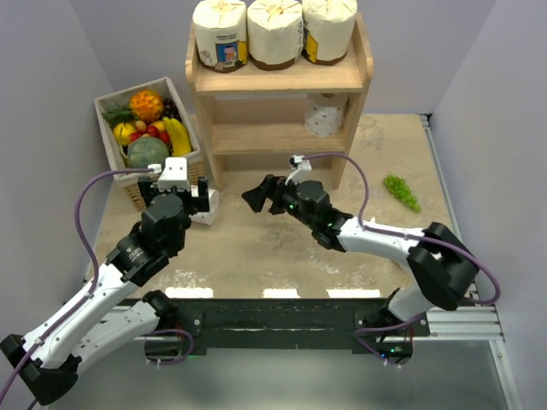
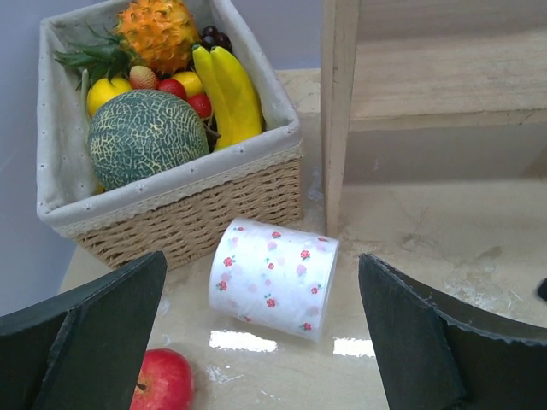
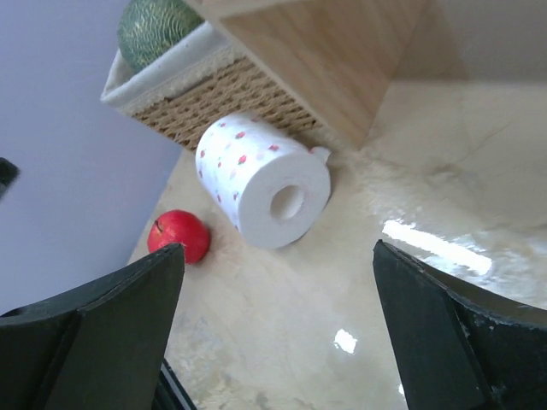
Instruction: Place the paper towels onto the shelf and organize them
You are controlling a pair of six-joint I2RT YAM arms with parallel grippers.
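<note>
Three large cream-wrapped rolls [image 1: 275, 32] stand on the top board of the wooden shelf [image 1: 282, 79]. One small white roll [image 1: 326, 114] stands on its lower tier at the right. Another small dotted roll [image 2: 273, 278] lies on its side on the table between the basket and the shelf's left panel; it also shows in the right wrist view [image 3: 261, 179] and the top view [image 1: 206, 208]. My left gripper [image 2: 261, 260] is open just short of and above it [image 1: 181, 191]. My right gripper [image 1: 259, 195] is open and empty, facing the roll's hollow end from the right [image 3: 278, 246]. A third small roll is out of view.
A wicker fruit basket [image 1: 115, 107] stands left of the shelf, close behind the lying roll [image 2: 179, 218]. A red apple [image 2: 162, 380] lies on the table near the roll [image 3: 179, 235]. Green grapes [image 1: 402, 191] lie at the right.
</note>
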